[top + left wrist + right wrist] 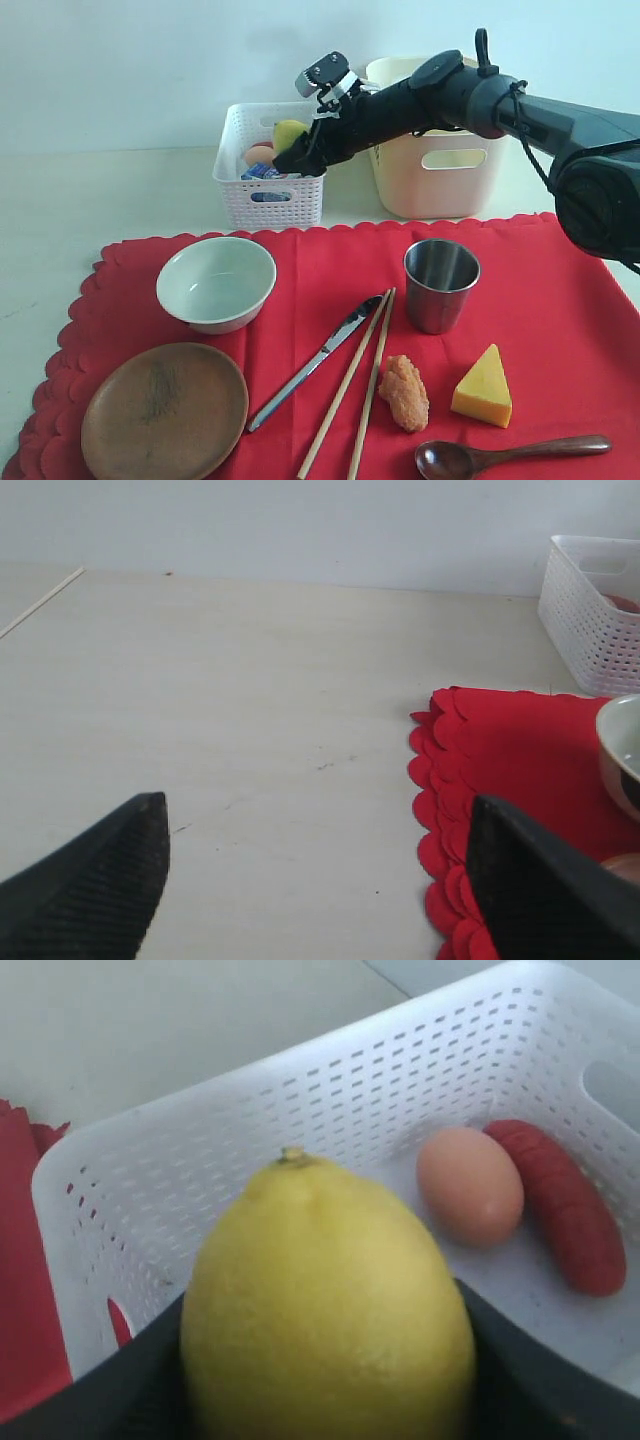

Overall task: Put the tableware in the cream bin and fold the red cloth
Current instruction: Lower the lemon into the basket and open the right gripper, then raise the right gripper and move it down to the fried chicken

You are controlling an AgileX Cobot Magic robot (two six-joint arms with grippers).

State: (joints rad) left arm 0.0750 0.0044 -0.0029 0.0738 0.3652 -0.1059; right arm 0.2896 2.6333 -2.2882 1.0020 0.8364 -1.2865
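Right gripper [294, 151] pinches lemon [325, 1300] over the basket [270, 206] (left gripper [315, 872] spread above table [250, 720] beside red cloth [510, 750]).

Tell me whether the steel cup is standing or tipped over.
Standing. The cup sits on its base on the red cloth, with its open mouth facing up. Nothing shows inside it.

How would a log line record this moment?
right gripper: shut on lemon, above white perforated basket | left gripper: open, empty | bowl, steel cup: on red cloth
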